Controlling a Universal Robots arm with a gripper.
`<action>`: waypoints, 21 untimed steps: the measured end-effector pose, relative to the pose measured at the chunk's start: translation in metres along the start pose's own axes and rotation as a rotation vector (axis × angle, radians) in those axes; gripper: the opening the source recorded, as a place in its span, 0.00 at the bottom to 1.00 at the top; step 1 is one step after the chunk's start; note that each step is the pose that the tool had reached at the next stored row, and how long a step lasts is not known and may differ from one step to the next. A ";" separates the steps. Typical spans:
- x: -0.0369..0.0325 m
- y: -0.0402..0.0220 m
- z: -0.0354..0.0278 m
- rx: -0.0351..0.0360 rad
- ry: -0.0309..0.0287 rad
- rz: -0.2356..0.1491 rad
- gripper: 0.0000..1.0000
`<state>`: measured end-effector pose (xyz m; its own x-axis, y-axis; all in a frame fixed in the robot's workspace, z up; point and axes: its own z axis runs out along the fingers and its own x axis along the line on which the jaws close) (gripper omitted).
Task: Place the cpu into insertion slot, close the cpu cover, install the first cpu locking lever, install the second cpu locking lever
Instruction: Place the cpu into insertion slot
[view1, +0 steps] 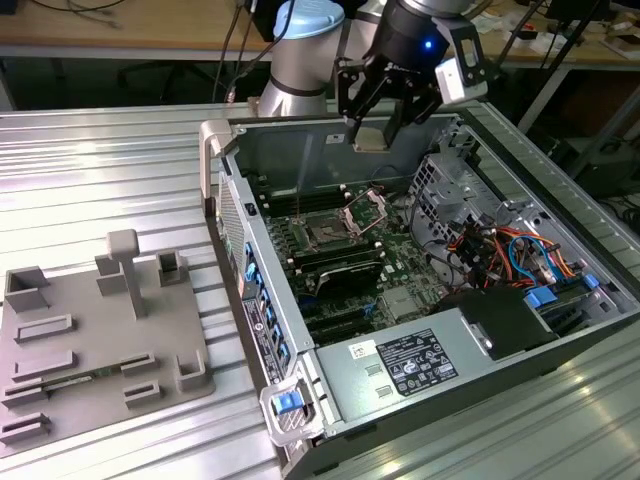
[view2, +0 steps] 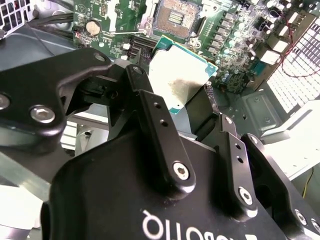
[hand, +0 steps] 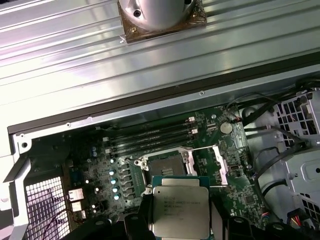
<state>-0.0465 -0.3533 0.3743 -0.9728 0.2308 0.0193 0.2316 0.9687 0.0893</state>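
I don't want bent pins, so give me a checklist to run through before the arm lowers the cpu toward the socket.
1. Grip on the cpu: ok, the gripper is shut on two of its edges.
2. Nothing in the insertion slot: ok.
3. Hinged cpu cover lifted off the slot: ok, it stands open.
4. The cpu centred above the slot: cannot tell.
5. Loose cables away from the slot: ok.

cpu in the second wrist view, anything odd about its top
Yes: the cpu, clamped in the gripper, has a dull greyish patch on its metal top near one edge. It looks like a reflection or shadow.
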 end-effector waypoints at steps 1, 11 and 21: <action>0.0012 -0.0003 0.0005 -0.0001 -0.0007 0.007 0.54; 0.0082 -0.0023 0.0037 -0.0012 -0.0055 0.061 0.54; 0.0126 -0.0035 0.0057 -0.0024 -0.0115 0.128 0.54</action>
<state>-0.0595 -0.3533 0.3685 -0.9352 0.3537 0.0194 0.3539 0.9310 0.0892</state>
